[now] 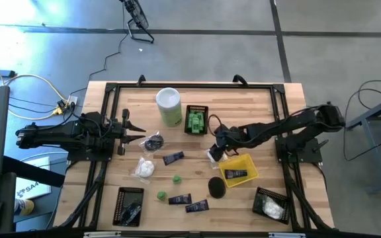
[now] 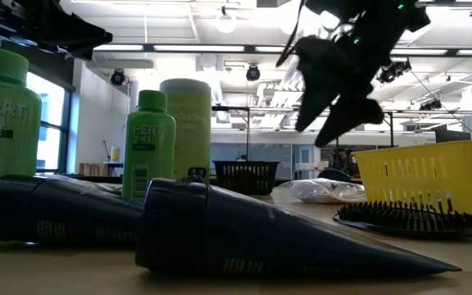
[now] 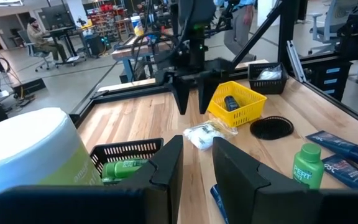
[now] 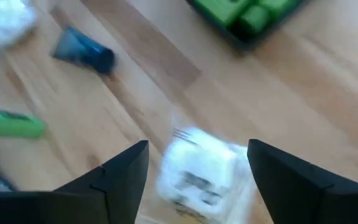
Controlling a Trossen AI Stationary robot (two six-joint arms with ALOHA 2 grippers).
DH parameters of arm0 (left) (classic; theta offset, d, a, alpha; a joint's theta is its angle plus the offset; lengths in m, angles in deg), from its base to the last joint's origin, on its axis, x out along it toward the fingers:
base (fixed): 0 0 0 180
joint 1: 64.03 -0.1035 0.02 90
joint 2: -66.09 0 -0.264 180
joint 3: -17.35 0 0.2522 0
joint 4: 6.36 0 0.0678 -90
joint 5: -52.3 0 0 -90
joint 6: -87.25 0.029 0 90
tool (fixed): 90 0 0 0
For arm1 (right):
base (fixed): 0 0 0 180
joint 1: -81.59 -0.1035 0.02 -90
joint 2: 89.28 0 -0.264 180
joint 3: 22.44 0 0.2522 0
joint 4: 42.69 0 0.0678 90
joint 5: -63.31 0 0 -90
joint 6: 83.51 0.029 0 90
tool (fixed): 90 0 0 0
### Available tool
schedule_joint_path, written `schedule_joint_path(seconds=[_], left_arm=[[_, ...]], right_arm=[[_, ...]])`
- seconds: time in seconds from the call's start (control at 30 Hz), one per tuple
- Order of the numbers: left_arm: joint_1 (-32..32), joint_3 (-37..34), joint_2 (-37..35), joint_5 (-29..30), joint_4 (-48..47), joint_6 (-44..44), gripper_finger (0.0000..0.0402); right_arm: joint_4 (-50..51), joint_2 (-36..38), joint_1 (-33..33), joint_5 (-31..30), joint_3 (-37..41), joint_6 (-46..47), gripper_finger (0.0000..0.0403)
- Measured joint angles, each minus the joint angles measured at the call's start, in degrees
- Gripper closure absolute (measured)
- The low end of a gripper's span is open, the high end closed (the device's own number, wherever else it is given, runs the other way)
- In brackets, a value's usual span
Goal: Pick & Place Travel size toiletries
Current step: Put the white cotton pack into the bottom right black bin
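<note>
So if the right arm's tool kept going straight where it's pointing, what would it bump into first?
Most likely the white soft packet lying on the table. It sits right between the open fingers of the right tool, just ahead of them. How far below it lies is hard to judge.

The white packet (image 4: 204,171) under the right gripper (image 4: 197,168) is blurred, its print unreadable; the picture's edge cuts off a green bottle (image 2: 2,123).
</note>
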Motion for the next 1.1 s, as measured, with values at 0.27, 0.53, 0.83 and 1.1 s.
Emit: schedule_joint_path(seconds=[0.27,0.53,0.83,1.1], left_arm=[[0.0,0.0,-0.02,-0.1,0.01,-0.02,0.0318],[0.0,0.0,0.0,0.02,-0.01,-0.02,0.0318],[0.0,0.0,-0.02,0.09,-0.22,-0.02,0.0318],[0.0,0.0,0.0,0.07,-0.44,-0.02,0.0318]], right_arm=[[0.98,-3.53,0.93,1.58,0.19,0.33,0.0149],[4.13,-6.73,0.98,2.84,0.17,3.16,0.0149],[2.4,-9.52,0.98,5.65,0.13,2.79,0.0149],[1.79,-10.06,0.98,5.74,0.13,1.65,0.017]])
